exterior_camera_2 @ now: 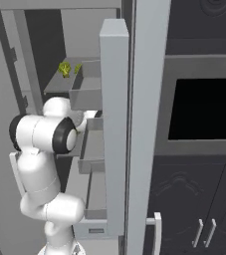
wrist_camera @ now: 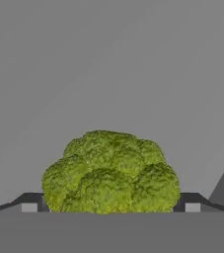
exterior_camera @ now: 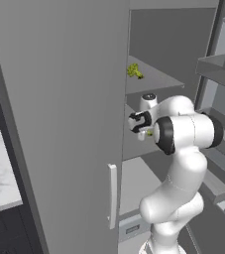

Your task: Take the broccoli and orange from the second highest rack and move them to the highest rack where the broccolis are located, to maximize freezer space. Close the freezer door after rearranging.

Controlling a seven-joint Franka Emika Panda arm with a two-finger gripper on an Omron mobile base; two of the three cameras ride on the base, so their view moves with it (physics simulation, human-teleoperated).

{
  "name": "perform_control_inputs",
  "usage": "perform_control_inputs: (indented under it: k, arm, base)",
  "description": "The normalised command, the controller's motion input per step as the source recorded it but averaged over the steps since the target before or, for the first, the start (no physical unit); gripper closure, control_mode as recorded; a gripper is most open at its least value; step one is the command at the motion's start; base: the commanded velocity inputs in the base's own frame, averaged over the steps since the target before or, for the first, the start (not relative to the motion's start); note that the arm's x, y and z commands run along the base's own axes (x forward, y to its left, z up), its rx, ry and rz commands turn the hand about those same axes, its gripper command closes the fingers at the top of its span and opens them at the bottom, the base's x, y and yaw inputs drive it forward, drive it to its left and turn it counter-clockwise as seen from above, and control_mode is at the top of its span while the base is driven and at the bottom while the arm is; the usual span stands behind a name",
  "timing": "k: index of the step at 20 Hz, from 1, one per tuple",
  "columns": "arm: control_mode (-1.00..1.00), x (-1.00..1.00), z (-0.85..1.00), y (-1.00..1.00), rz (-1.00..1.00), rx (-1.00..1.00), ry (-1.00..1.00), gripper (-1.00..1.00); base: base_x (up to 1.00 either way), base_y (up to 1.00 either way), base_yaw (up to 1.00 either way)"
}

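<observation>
Reaching into the open freezer (exterior_camera: 59, 99) at the middle of the left base view, the white arm holds its gripper (exterior_camera: 140, 122) over the second shelf from the top, just right of the closed left door panel. In the hand view a lumpy yellow-green broccoli floret (wrist_camera: 111, 173) sits low in the centre of the frame, between the two dark fingertips (wrist_camera: 28, 202), whose jaws stand spread wide on either side of it; whether they touch it cannot be told. On the shelf above, in the upper middle of the left base view, another broccoli (exterior_camera: 134, 71) lies near the shelf's front edge. The swung-open freezer door (exterior_camera_2: 115, 124) with its bins stands edge-on at the centre of the right base view.
</observation>
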Motion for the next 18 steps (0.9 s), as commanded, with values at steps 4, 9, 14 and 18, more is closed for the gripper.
perform_control_inputs:
  k: [4,9,14,18]
  arm:
    - [-1.0,0.32,-0.35,0.0,0.0,0.0,0.0,-1.0]
    - [-1.0,0.11,-0.55,0.03,0.01,-0.09,0.0,1.0]
    - [-1.0,0.0,-0.66,0.09,0.01,-0.1,0.0,1.0]
    - [-1.0,-0.11,-0.32,0.02,0.04,0.06,-0.03,1.0]
  base:
    - [0.0,0.0,0.0]
    - [0.0,0.0,0.0]
    - [0.0,0.0,0.0]
    - [0.0,0.0,0.0]
